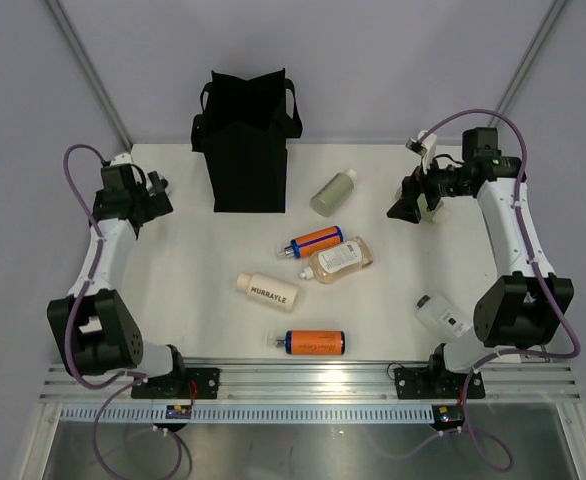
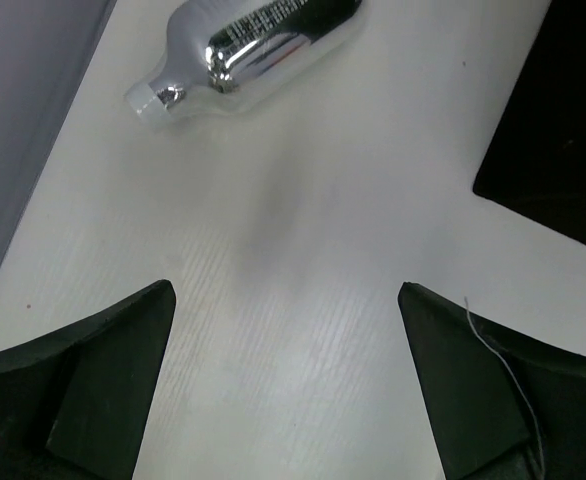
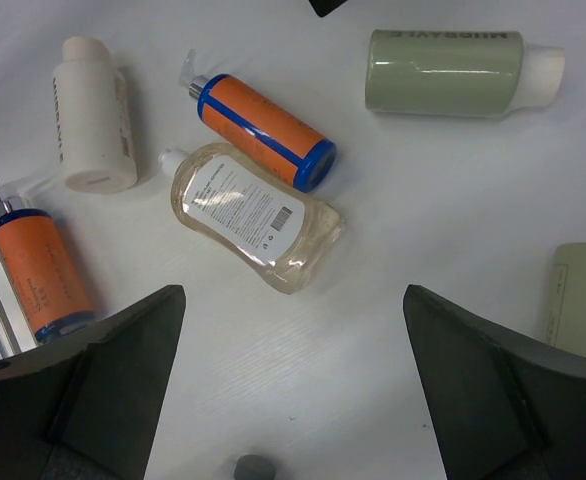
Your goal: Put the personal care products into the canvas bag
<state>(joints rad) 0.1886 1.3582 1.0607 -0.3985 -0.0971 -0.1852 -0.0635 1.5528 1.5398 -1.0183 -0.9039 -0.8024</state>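
Right claw hangs over the far right side of the table with its fingers spread wide and nothing between them. Left claw is spread just as wide over bare tabletop on the left, also holding nothing. Its wrist view shows a shiny silvery bottle lying just ahead, but the overhead view doesn't clearly show it.

None of the visible products looks bagged yet. The canvas bag stands upright at the back, mouth up. On the table are a sage green bottle, an orange bottle, and a clear amber bottle touching the orange one. Nearer the arms are the cream MURRAYLE bottle, a second orange bottle and a white bottle near the right arm's base. A second sage green bottle sits right beside the right claw.

As for handling, these are probably light, stiff plastic with slick round sides, so they'd likely roll or squirt out of a sloppy pinch. The best bet is to clamp across the middle of the body, not the cap or neck. The amber one looks flatter and full of liquid, so it's likely heavier and sloshy. The bag is soft fabric and could slump or tip if bumped, so dropping in from above seems safest.
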